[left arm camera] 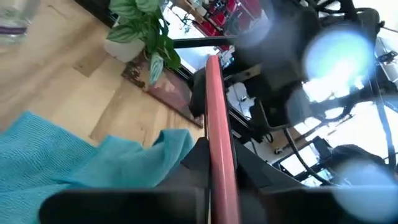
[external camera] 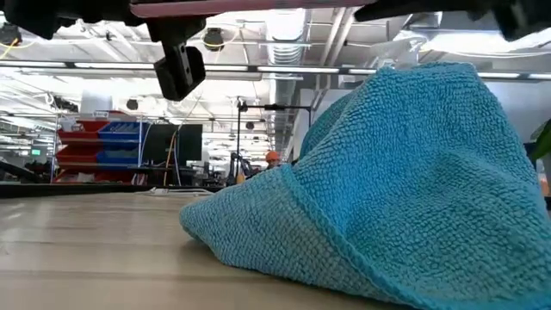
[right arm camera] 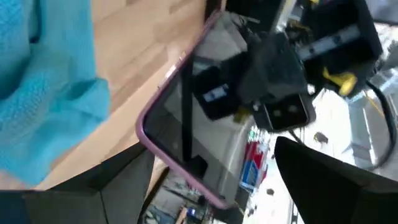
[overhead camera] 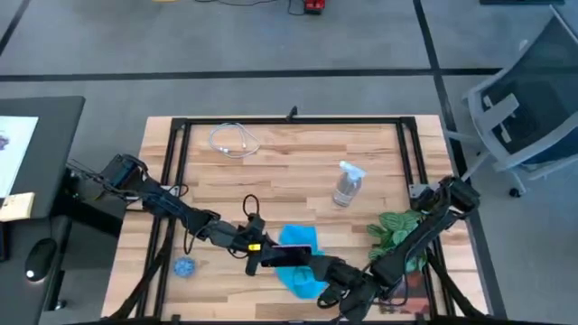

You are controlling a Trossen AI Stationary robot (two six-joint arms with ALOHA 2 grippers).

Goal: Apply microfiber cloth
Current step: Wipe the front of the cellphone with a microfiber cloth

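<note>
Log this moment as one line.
left gripper: shut on phone | right gripper: at phone, open | cloth: bunched on table

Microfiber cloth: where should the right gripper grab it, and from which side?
Probably the raised peak of the cloth: the low view shows it bunched into a tent, sloping down to a flat corner. Pinch that peak from above, with the right gripper at the near table edge. Keep clear of the phone, held by the left gripper just beside the cloth.
</note>
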